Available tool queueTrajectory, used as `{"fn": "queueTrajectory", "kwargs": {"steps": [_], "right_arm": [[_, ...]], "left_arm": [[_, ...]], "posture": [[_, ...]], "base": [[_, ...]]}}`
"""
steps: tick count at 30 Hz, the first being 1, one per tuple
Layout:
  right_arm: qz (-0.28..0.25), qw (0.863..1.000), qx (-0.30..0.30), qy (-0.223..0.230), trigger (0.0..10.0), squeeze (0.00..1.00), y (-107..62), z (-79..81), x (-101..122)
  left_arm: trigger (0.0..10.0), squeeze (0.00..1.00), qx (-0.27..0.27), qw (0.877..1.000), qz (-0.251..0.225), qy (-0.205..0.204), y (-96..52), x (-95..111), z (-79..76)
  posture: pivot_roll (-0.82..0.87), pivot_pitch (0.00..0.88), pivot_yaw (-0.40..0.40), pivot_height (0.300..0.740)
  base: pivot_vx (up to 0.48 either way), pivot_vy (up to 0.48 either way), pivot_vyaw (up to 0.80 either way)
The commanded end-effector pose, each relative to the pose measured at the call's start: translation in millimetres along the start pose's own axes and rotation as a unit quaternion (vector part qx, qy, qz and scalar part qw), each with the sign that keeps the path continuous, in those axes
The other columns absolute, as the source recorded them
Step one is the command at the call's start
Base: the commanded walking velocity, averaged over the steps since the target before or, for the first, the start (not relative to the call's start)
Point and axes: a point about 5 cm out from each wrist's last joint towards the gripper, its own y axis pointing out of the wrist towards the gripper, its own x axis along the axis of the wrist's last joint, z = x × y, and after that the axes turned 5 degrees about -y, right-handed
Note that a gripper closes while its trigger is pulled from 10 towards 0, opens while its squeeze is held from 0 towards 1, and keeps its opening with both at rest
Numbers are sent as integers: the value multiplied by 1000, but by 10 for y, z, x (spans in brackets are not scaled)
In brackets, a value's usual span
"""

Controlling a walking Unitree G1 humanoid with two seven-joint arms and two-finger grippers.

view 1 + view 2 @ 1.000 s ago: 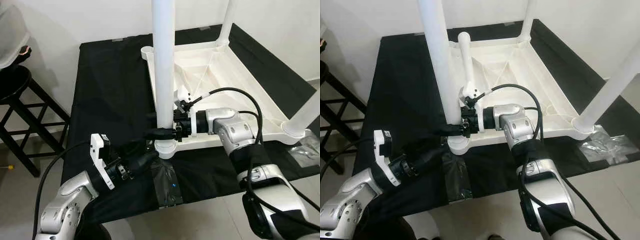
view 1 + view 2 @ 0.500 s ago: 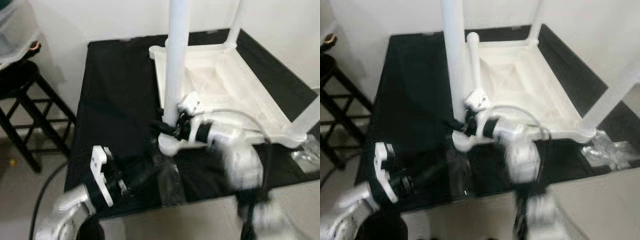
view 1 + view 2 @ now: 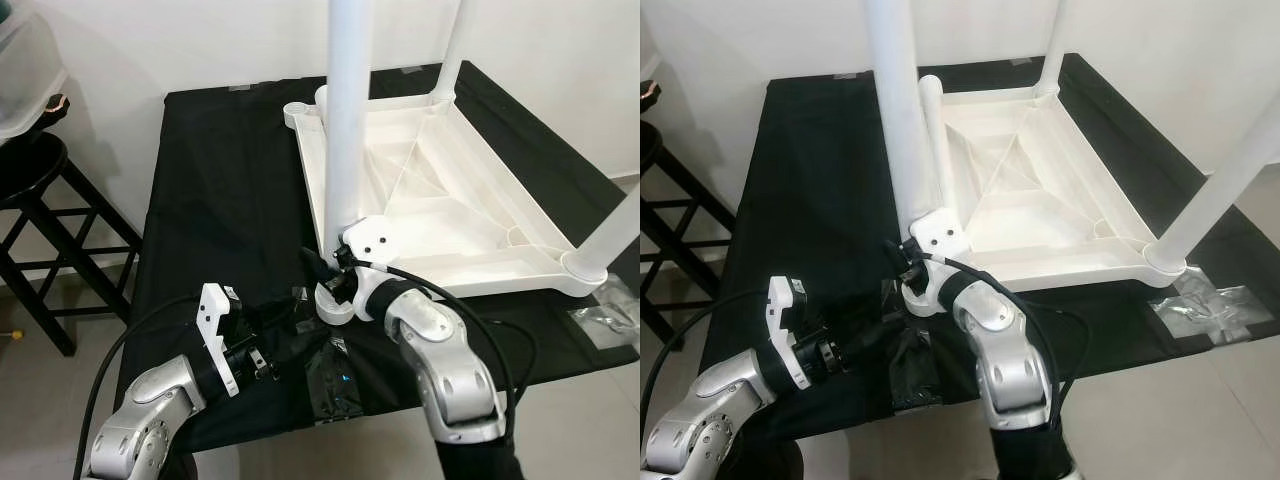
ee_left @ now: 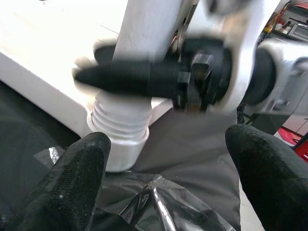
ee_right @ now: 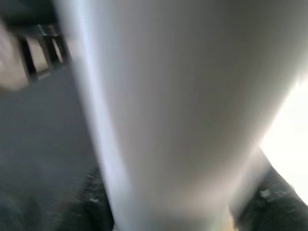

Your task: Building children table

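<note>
The right claw [image 3: 328, 272] is clamped on the white leg [image 3: 347, 130] just above its corner socket of the upturned tabletop [image 3: 450, 215] on the black surface [image 3: 220, 180], likely to twist it home, while the left claw [image 3: 290, 330] waits nearby, fingers apart.

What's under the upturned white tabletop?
The tabletop lies on a black cloth that spreads past its edges. A clear plastic bag rests beside its corner. Whatever is beneath the cloth is covered.

I see a black-covered desk [image 3: 220, 190] carrying an upturned white children's table [image 3: 440, 215], with crinkled clear plastic wrap [image 3: 335, 375] at its near edge.
</note>
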Motion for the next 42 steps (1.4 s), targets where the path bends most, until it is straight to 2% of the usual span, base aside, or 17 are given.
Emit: {"fn": "queueTrajectory", "kwargs": {"steps": [1, 7, 8, 9, 17, 18, 20, 21, 28, 33, 36, 37, 38, 39, 40, 41, 42], "right_arm": [[-9, 999, 42, 26, 10000, 1000, -11, -171, -2], [-49, 993, 110, 7, 10000, 1000, -5, -268, 140], [-69, 982, 177, -17, 10000, 1000, -15, -339, 210], [-77, 969, 230, -38, 10000, 0, -1, -430, 261], [-77, 947, 307, -53, 10000, 0, 109, -648, 363], [-69, 941, 326, -52, 2784, 0, 164, -700, 368], [-69, 941, 326, -52, 2784, 0, 164, -700, 368], [-63, 936, 342, -49, 0, 0, 197, -736, 367], [-53, 926, 370, -43, 0, 0, 210, -813, 340], [-51, 937, 342, -48, 0, 0, 204, -857, 278], [-45, 958, 280, -44, 0, 0, 190, -849, 189], [-35, 973, 223, -37, 0, 0, 185, -790, 114], [-26, 997, 68, 5, 0, 0, 201, -665, -20], [-26, 997, 68, 5, 0, 0, 201, -665, -20], [18, 998, -49, 44, 0, 0, 98, -473, -224], [40, 993, -86, 65, 0, 0, -9, -262, -348], [40, 993, -86, 65, 0, 0, -9, -262, -348]], "left_arm": [[10000, 0, 9, 1000, 6, -5, -5, -69, 0], [10000, 0, 8, 1000, 9, -6, -5, -81, 1], [10000, 0, 7, 1000, 10, -6, -7, -89, 0], [10000, 0, 6, 1000, 12, -6, -9, -96, 0], [10000, 0, 6, 1000, 15, -4, -22, -102, -17], [10000, 0, 8, 1000, 15, -3, -31, -100, -29], [10000, 0, 8, 1000, 15, -3, -31, -100, -29], [10000, 0, 9, 1000, 14, -3, -40, -99, -39], [10000, 0, 12, 1000, 13, -3, -56, -98, -55], [10000, 0, 10, 1000, 13, -3, -52, -94, -56], [10000, 0, 9, 1000, 13, -3, -51, -86, -59], [10000, 0, 9, 1000, 12, -4, -54, -79, -56], [10000, 0, 9, 1000, 11, -3, -61, -66, -47], [10000, 0, 9, 1000, 11, -3, -61, -66, -47], [10000, 0, 9, 1000, 10, -4, -66, -53, -39], [10000, 0, 9, 1000, 10, -4, -67, -41, -30], [10000, 0, 9, 1000, 10, -4, -67, -41, -30]], "posture": [[-100, 166, -16, 740], [-99, 160, -13, 740], [-87, 154, -9, 740], [-83, 153, -7, 740], [-58, 164, -4, 740], [-43, 171, -9, 740], [-43, 171, -9, 740], [-40, 175, -10, 740], [-37, 181, -11, 740], [-48, 193, -12, 740], [-55, 201, -18, 740], [-62, 209, -22, 740], [-56, 205, -27, 740], [-56, 205, -27, 740], [-52, 211, -21, 740], [-43, 226, 1, 740], [-43, 226, 1, 740]], "base": [[0, 0, 0], [0, 0, 0], [0, 0, 0], [0, 0, 0], [0, 0, 0], [0, 0, 0], [0, 0, 0], [0, 0, 0], [0, 0, 0], [0, 0, 0], [0, 0, 0], [0, 0, 0], [0, 0, 0], [0, 0, 0], [0, 0, 0], [0, 0, 0], [0, 0, 0]]}}
